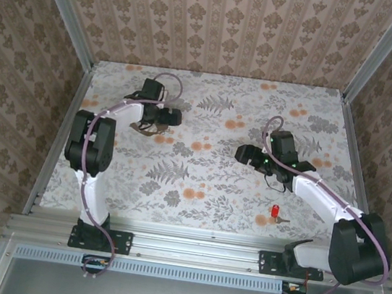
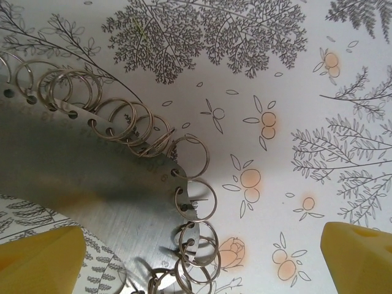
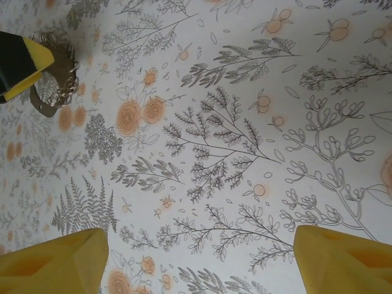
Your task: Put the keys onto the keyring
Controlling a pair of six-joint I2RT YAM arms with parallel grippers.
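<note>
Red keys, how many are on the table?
1. The red key lies near the table's front edge, on the right side. Others may be hidden under the arms.

The flowery white worktop holds a silvery metal keyring with wire loops. A tiny red-headed key lies far to its right.

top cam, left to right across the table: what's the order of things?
keyring → right gripper → red key
</note>
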